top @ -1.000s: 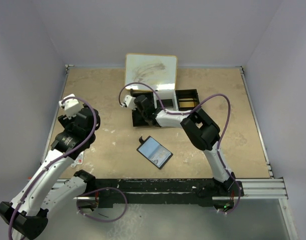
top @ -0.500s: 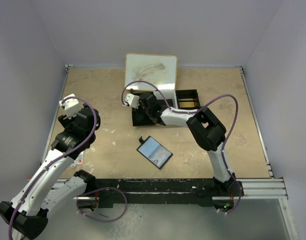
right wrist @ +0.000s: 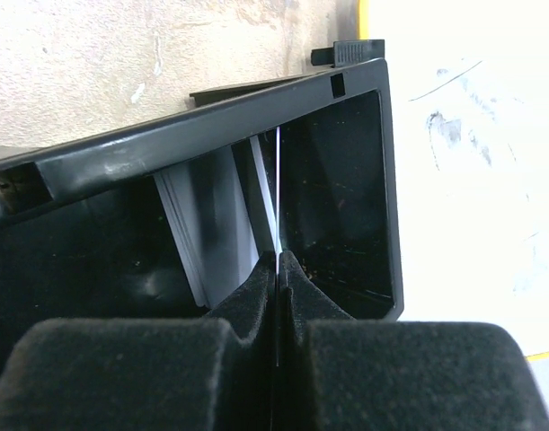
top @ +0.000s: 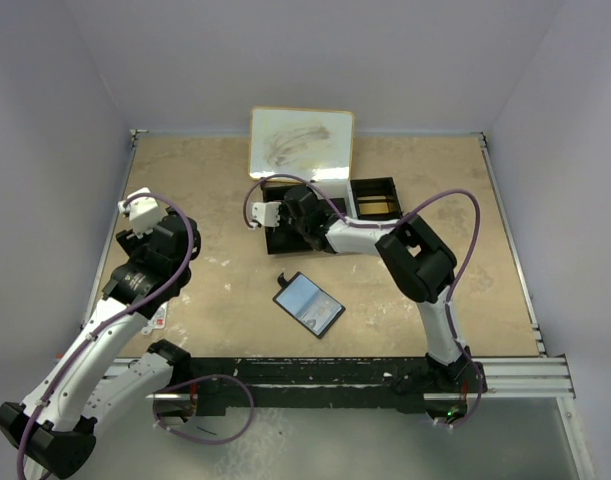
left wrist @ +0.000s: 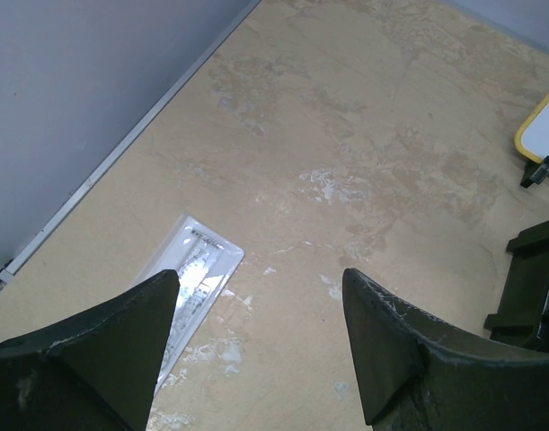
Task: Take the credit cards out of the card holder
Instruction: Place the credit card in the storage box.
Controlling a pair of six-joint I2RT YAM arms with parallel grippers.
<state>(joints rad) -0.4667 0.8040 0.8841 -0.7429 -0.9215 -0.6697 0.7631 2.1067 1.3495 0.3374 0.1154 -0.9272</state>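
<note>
Table (top: 205,170): scuffed beige, pale walls (top: 305,60) around.
Card holder (top: 308,303): open mid-table, apart from both grippers.
Right gripper (right wrist: 278,260): stretched into black tray (right wrist: 211,121), pinching seemingly a thin white card (right wrist: 278,189).
Left gripper (left wrist: 256,278): spread wide, hovering empty.

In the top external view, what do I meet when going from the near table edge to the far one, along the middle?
Open card holder → black tray, where the fingers of the right gripper pinch a thin white card → whiteboard.
</note>
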